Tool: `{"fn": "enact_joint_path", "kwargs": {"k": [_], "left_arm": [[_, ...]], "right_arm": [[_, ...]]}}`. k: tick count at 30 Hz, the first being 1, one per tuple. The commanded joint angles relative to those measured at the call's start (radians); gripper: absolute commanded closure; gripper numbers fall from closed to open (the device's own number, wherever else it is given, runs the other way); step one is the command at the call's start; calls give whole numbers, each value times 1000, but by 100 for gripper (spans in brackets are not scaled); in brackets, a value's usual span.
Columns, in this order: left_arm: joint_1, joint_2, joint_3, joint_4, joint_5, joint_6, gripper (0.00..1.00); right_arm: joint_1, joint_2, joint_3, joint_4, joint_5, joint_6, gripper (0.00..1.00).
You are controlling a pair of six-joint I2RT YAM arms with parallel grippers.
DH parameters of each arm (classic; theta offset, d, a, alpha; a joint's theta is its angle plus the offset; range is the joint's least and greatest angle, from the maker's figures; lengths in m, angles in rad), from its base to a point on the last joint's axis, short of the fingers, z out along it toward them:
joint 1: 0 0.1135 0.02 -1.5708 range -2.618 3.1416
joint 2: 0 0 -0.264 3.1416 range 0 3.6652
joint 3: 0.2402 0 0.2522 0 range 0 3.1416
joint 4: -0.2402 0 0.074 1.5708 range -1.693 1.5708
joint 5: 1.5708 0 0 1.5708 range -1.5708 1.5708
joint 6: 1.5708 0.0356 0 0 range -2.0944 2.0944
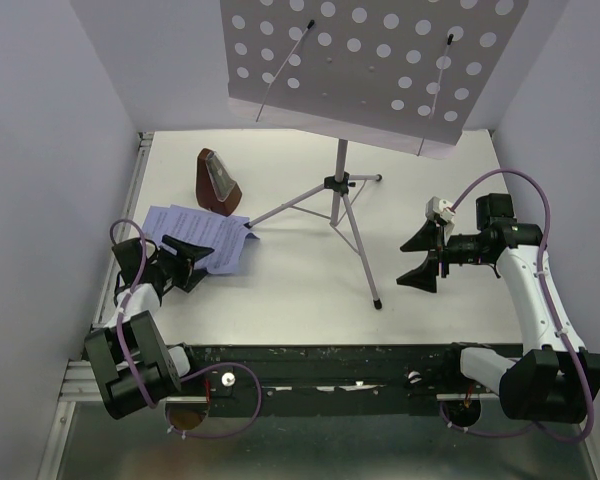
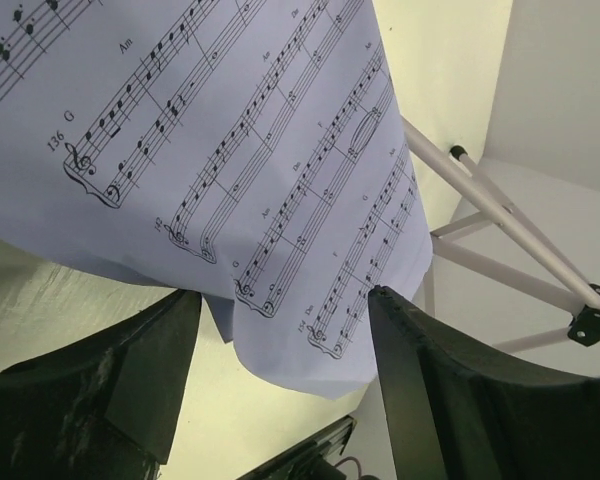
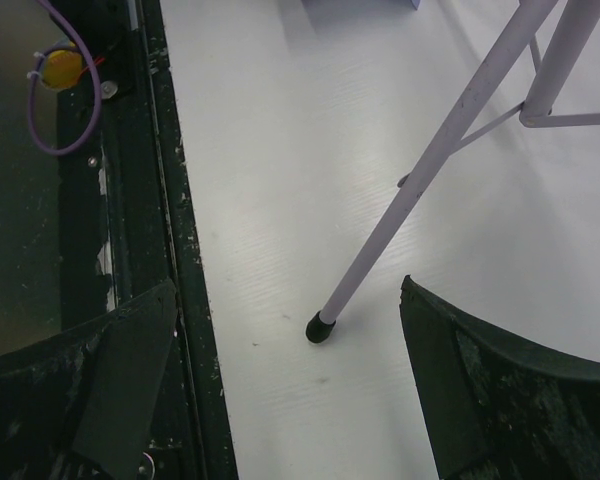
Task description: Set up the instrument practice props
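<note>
White surface (image 1: 280, 310), boxed in by pale walls (image 1: 40, 150) on three sides. Nearest, along the front edge, a dark rail (image 1: 330, 365) carrying both arm bases.

Just beyond on the left, left end effector (image 1: 200, 262) lying low, jaws spread wide, nothing clamped. Between its fingers (image 2: 150, 380) in the wrist view, a drooping corner of the lavender sheet-music pages (image 2: 230, 150), printed staves facing the camera; contact with the paper impossible to judge.

On the right, right end effector (image 1: 412, 260) raised off the surface, likewise wide open and holding nothing, pointed toward the middle. In its own view, one black-capped foot (image 3: 320, 328) of the tripod (image 3: 430, 170) straight ahead between the fingertips, apart from both.

Pages spread on the surface left of centre, right edge just beside another tripod foot. Behind the pages, small brown pyramid-shaped metronome (image 1: 218, 185), upright, close to their far edge. At centre, the thin metal tripod with three legs splayed on the surface.

Farthest and highest, pale lilac perforated music stand (image 1: 360, 70), desk tilted, two thin wire arms with black tips laid across it.
</note>
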Motion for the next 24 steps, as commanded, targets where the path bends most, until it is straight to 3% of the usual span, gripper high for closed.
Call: {"fn": "enact_joint_path", "kwargs": {"k": [1, 4, 6, 7, 11, 14, 18, 20, 24], "left_arm": [[15, 16, 4, 70, 49, -28, 29], [20, 17, 4, 62, 55, -34, 33], [22, 11, 7, 48, 55, -34, 46], [26, 11, 9, 39, 57, -31, 47], [35, 20, 15, 5, 60, -14, 46], [35, 13, 12, 1, 72, -22, 38], [37, -18, 15, -22, 97, -14, 36], [37, -38, 26, -60, 100, 7, 37], [40, -52, 30, -122, 101, 53, 50]], "right_arm": [[-4, 3, 29, -29, -12, -26, 0], [-4, 4, 29, -31, -12, -26, 1], [-4, 4, 29, -29, -14, -28, 1], [-5, 4, 29, -32, -12, -28, 1], [-5, 7, 32, -37, -14, -32, 0], [-5, 7, 32, -37, -14, -34, 0], [-4, 9, 32, -38, -14, -34, 0], [-5, 9, 32, -40, -15, -35, 0], [-5, 9, 33, -41, -14, -37, 0]]}}
